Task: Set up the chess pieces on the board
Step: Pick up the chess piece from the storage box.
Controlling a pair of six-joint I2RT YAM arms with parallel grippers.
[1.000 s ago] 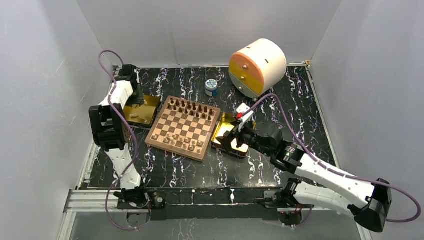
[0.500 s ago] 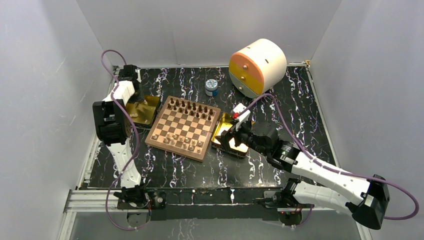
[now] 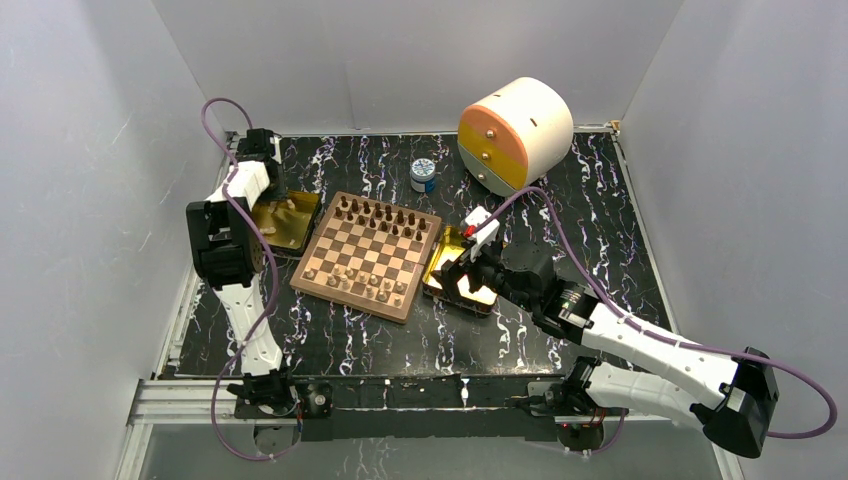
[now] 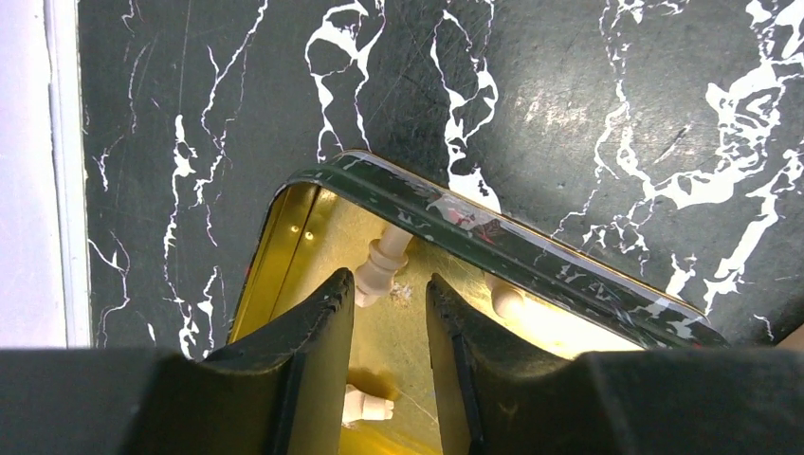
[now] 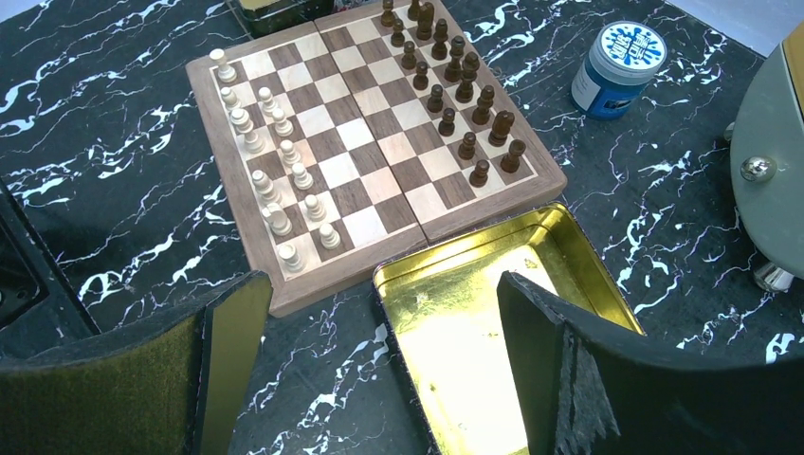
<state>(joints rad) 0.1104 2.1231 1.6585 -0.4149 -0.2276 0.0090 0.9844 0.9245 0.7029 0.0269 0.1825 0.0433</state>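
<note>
Where two white robot arms reach out from its near edge, a black marble counter with white veins carries everything. At its far right lies a big cream and orange drum-shaped cabinet. At the centre sits the square wooden chessboard with light and dark checks.

A shiny gold rectangular tray lies just beside the board's left edge, and a second gold tray lies just beside its right edge, its floor bare where it shows. A small blue jar with a white lid stands beyond the board.

The left pincer hangs low inside the left tray, its fingers partly spread with gold floor showing between them. The right pincer hovers above the right tray, spread wide and holding nothing.

Dark brown chessmen stand in two rows along the board's far side, and pale tan chessmen stand in two looser rows along its near side. Three more pale pieces lie toppled in the left tray. One lies at the left fingertip, another between the fingers and a third by the tray wall.
</note>
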